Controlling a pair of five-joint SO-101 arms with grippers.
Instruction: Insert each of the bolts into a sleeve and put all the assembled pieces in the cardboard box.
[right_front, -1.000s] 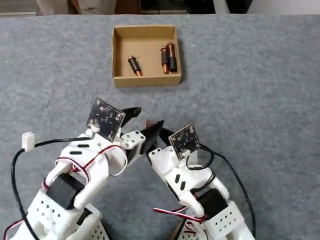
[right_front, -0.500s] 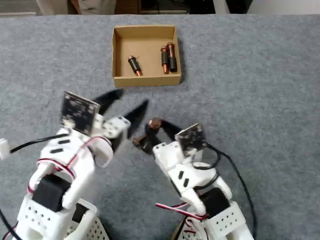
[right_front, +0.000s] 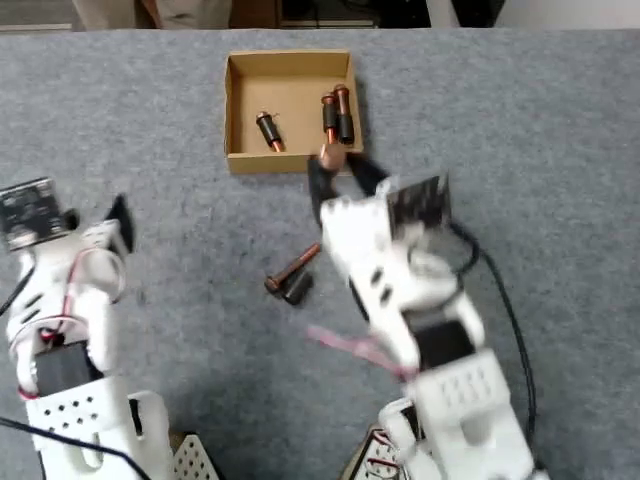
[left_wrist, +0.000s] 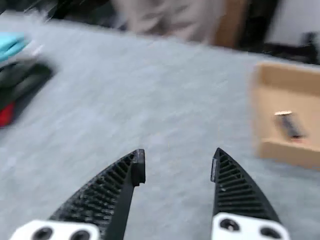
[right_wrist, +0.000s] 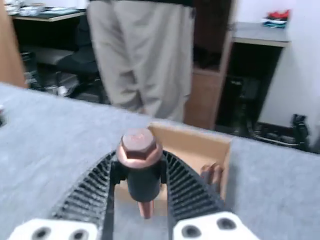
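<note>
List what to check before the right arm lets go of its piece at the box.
1. Grip: ok. The right tool is shut on the assembled piece.
2. Assembly: ok. The bolt's head shows above the sleeve and its tip below.
3. Position: not ok. In the high view the right tool sits at the near wall of the cardboard box, apparently not yet over its floor.
4. Room in the box: ok. Three pieces lie in it, with bare floor between them.
5. Left tool: ok. It is open, off to the side of the box.
6. Remaining parts: not ok. The loose bolt and loose sleeve lie side by side, unjoined.
</note>
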